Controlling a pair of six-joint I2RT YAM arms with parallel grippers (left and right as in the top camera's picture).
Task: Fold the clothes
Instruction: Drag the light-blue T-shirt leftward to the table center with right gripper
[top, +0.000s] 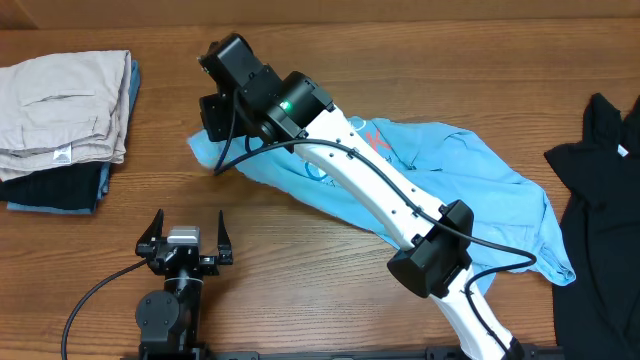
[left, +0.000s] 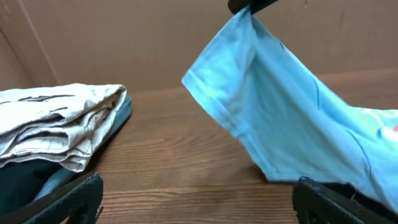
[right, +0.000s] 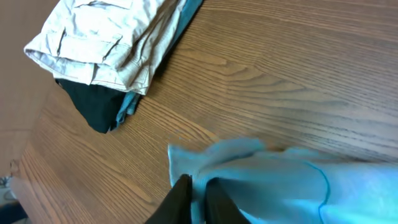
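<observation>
The light blue T-shirt (top: 470, 165) lies spread across the table's middle and right, with white lettering and a red mark partly covered by my right arm. My right gripper (top: 213, 115) is at its left end, pinching a corner of the shirt (right: 280, 180) between nearly closed fingers (right: 198, 182). In the left wrist view that corner hangs lifted from the right gripper (left: 249, 5), and the cloth (left: 280, 106) slopes down to the table. My left gripper (top: 188, 220) stands wide open near the front edge, with bare wood between its fingers (left: 199, 183).
A folded beige garment (top: 65, 105) tops a stack of dark and blue clothes at the far left (right: 112, 37). A black garment (top: 600, 200) lies at the right edge. My right arm stretches diagonally over the shirt.
</observation>
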